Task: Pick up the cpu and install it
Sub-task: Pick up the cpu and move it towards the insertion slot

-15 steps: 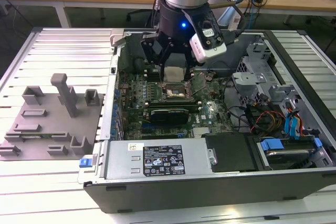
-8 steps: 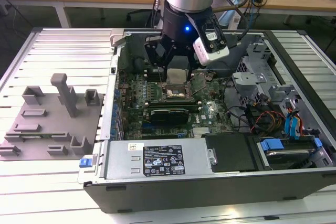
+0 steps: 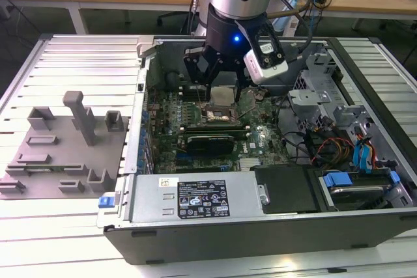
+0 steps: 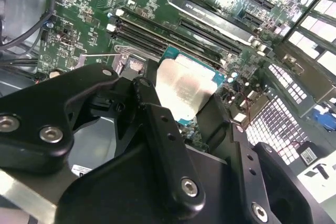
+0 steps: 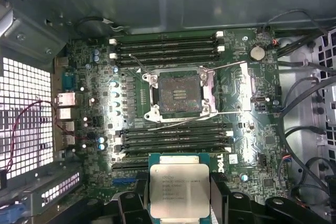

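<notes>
The cpu (image 5: 179, 190) is a flat square chip with a pale silvery top, and my gripper (image 5: 179, 199) is shut on it, a black finger on each side. It hangs above the green motherboard (image 5: 247, 93), short of the open socket (image 5: 178, 95), whose frame lies bare with its metal levers swung out. In the second wrist view the cpu (image 4: 185, 87) sits between the black fingers (image 4: 152, 114) over the board. In the exterior view the gripper (image 3: 223, 89) is down inside the open computer case, just above the socket (image 3: 219, 112).
Memory slots (image 5: 165, 48) run on both sides of the socket. A power supply (image 3: 195, 196) lies along the case's near side, and a drive cage with blue cables (image 3: 355, 154) is at the exterior view's right. A grey slotted fixture (image 3: 65, 141) stands on the table at its left.
</notes>
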Tool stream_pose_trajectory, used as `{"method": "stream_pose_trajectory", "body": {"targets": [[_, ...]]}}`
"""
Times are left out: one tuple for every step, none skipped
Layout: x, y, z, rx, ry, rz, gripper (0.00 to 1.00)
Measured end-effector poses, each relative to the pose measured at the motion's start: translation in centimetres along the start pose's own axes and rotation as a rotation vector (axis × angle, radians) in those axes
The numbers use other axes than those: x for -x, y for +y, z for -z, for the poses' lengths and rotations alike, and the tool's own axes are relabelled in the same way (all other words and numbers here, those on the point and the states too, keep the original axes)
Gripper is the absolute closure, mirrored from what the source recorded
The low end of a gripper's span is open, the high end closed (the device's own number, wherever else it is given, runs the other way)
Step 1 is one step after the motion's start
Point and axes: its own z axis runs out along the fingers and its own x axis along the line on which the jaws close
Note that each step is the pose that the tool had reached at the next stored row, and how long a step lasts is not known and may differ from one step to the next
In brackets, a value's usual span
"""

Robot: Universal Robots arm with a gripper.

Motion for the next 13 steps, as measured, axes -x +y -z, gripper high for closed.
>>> {"method": "stream_pose_trajectory", "body": {"targets": [[0.01,0.0,-0.01,0.0001,0.0,0.0,0.45],[0.02,0.0,-0.02,0.0001,0.0,0.0,0.45],[0.03,0.01,-0.03,0.0002,0.0,0.0,0.45],[0.04,0.02,-0.06,0.0003,-0.0001,0.0,0.45],[0.04,0.03,-0.09,0.0007,-0.0001,0.0,0.45],[0.05,0.05,-0.12,0.001,0.0,0.0,0.45],[0.06,0.09,-0.16,0.0015,0.0,0.0,0.45],[0.07,0.11,-0.19,0.0017,0.0,0.0,0.45],[0.07,0.14,-0.23,0.0022,0.0001,0.0,0.45],[0.07,0.18,-0.26,0.0024,0.0001,0.0,0.45],[0.07,0.21,-0.29,0.0027,0.0001,0.0,0.45],[0.09,0.27,-0.36,0.0032,0.0002,0.0,0.45],[0.1,0.32,-0.4,0.0035,0.0002,0.0,0.45]]}}
